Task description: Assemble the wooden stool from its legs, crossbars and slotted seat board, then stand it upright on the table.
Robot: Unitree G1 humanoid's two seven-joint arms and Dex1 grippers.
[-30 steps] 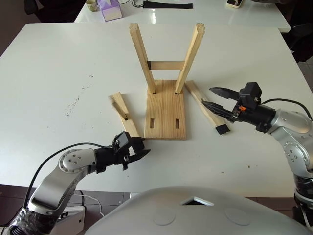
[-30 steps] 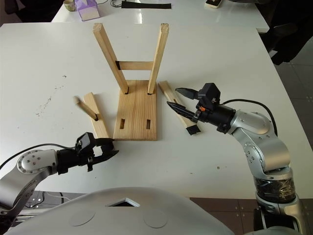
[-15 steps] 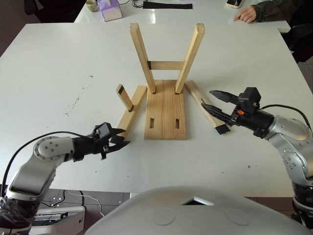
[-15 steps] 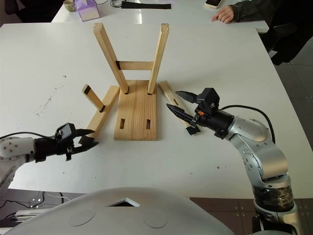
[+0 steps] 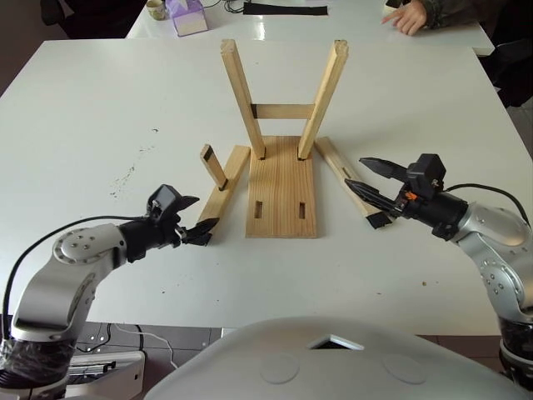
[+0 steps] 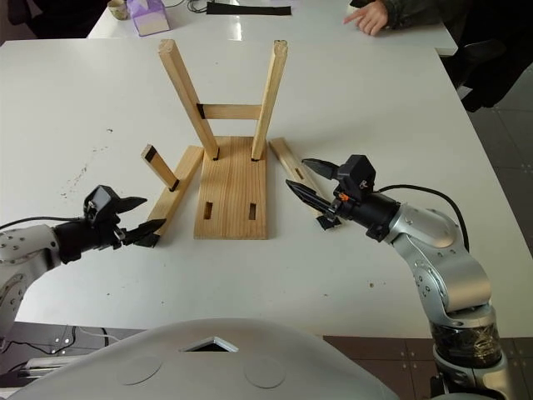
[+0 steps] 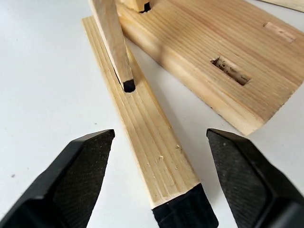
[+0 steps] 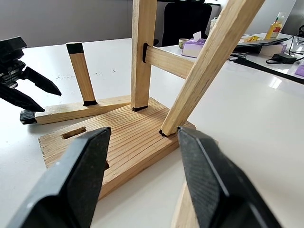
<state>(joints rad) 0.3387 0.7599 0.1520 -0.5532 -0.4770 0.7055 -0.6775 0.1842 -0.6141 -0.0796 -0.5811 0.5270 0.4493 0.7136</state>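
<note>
Second leg pair pending. Left gripper (image 5: 206, 218), released, straddles the crossbar leg (image 5: 225, 187) tip at the slotted seat board's (image 5: 281, 198) 8 o'clock; right gripper (image 5: 354, 171), released, is over the plain leg (image 5: 333, 160) at 3 o'clock. Next, likely: clench, lift toward the vacant slots.

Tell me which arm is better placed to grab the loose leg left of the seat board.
Left. The left gripper is open, its fingers straddling that leg at its black-tipped near end. The right gripper sits to the right of the seat board.

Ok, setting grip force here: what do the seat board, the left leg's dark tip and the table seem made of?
Seat board: pale bare-looking wood, clear straight grain. Leg tip: matte black, paint or a cap, cannot tell. Table: smooth white, faint reflections, probably laminate.
</note>
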